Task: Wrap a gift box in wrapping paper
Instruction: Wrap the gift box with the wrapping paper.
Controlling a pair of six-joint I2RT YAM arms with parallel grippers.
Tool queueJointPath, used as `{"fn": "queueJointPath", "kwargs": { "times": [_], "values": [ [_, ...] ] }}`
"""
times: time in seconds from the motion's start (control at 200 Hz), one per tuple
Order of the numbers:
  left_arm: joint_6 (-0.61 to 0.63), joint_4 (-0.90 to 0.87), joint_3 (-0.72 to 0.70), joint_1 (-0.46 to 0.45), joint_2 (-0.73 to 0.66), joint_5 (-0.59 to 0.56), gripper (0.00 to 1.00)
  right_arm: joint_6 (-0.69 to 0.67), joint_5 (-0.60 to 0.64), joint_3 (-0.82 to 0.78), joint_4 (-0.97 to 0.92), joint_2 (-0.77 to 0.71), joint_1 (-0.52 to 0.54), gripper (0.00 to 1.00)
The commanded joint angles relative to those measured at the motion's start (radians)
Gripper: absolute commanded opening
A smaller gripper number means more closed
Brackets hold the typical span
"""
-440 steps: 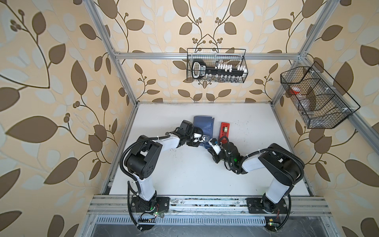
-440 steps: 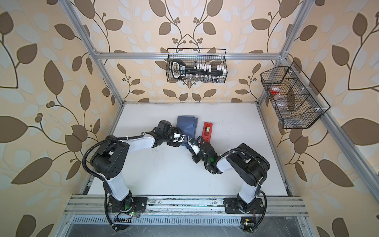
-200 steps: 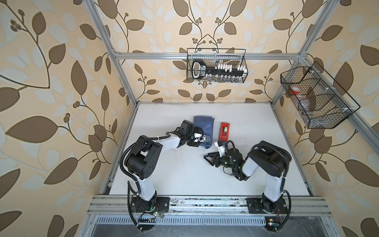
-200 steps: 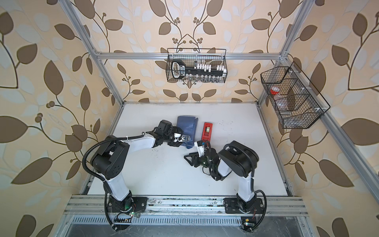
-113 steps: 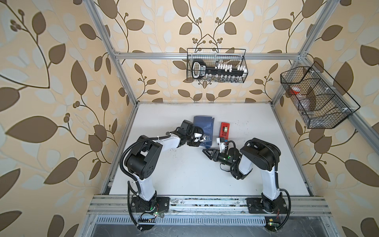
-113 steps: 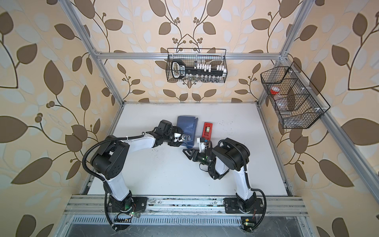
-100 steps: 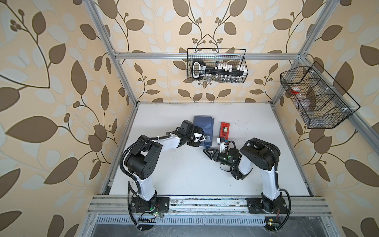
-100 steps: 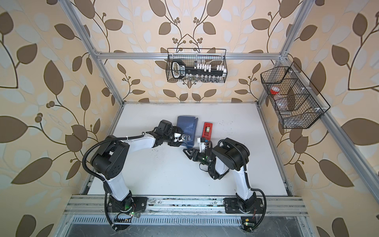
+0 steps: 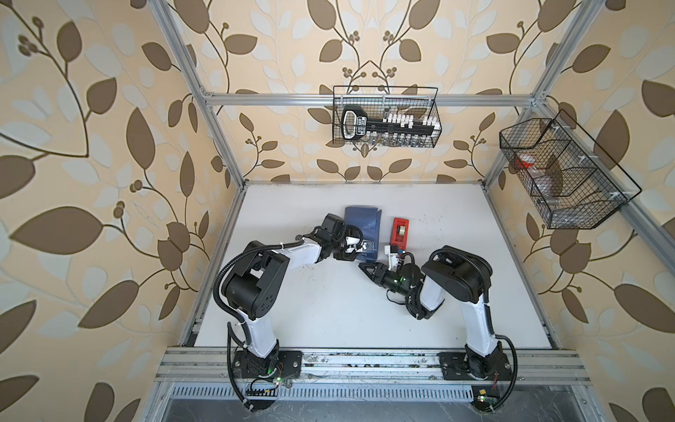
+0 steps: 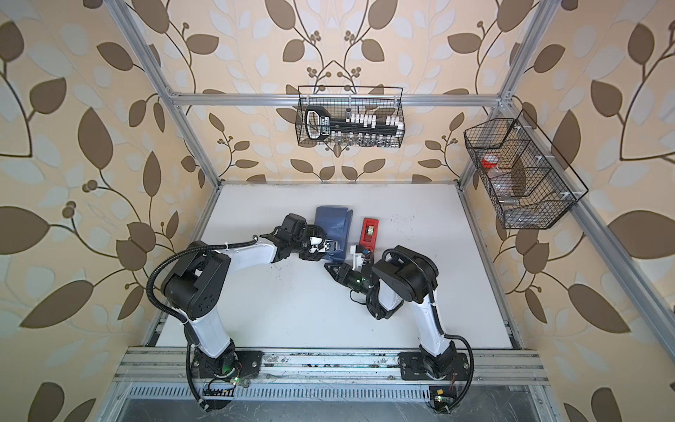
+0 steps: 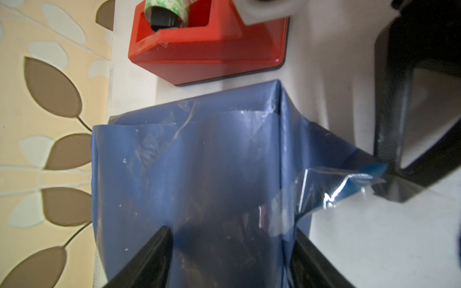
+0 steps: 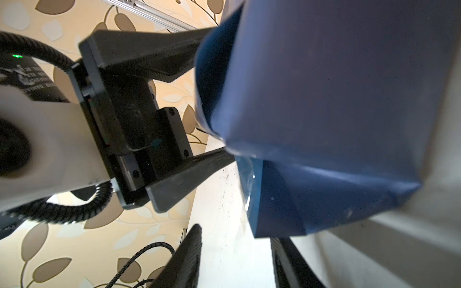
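Checking the containers first, I see a wire basket (image 9: 338,106) on the back wall holding a black-handled tool (image 9: 352,126) and a row of small white pieces (image 9: 400,120); the tool's label is too small to read. A divided wire basket (image 9: 584,215) on the side wall holds something red-topped (image 9: 526,162) and clear items I cannot make out. The red tape dispenser (image 9: 400,231) carries a greenish roll (image 11: 167,10). The gift box (image 9: 362,221) lies on the bench (image 9: 328,310) just beside the dispenser, covered in dark blue wrapping paper (image 11: 199,174), with a taped flap (image 11: 336,184) loose at its near end. My left gripper (image 11: 232,229) has its jaws spread wide with the paper between them; whether they press on it I cannot tell. My right gripper (image 9: 366,269) sits at that flap, jaws partly apart, clamping nothing I can see. White print on the left arm (image 12: 32,77) is too blurred to read
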Motion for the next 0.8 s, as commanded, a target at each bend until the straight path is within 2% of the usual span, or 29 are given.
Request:
{"fn": "queueJointPath", "kwargs": {
  "times": [0.0, 0.11, 0.27, 0.52, 0.795],
  "values": [
    [-0.038, -0.193, -0.054, -0.031, 0.047, 0.044, 0.72, 0.066, 0.064, 0.016, 0.049, 0.018, 0.014, 0.45],
    [-0.029, -0.188, -0.057, -0.034, 0.052, 0.040, 0.72, 0.077, 0.090, 0.020, 0.050, 0.021, 0.016, 0.36],
    [-0.031, -0.190, -0.054, -0.035, 0.053, 0.037, 0.72, 0.081, 0.074, 0.048, 0.051, 0.005, 0.010, 0.00],
    [-0.028, -0.194, -0.050, -0.038, 0.061, 0.028, 0.72, 0.064, 0.049, 0.034, 0.049, -0.100, -0.013, 0.00],
    [-0.030, -0.195, -0.047, -0.039, 0.064, 0.023, 0.72, 0.025, -0.006, 0.040, -0.022, -0.111, 0.001, 0.00]
  ]
}}
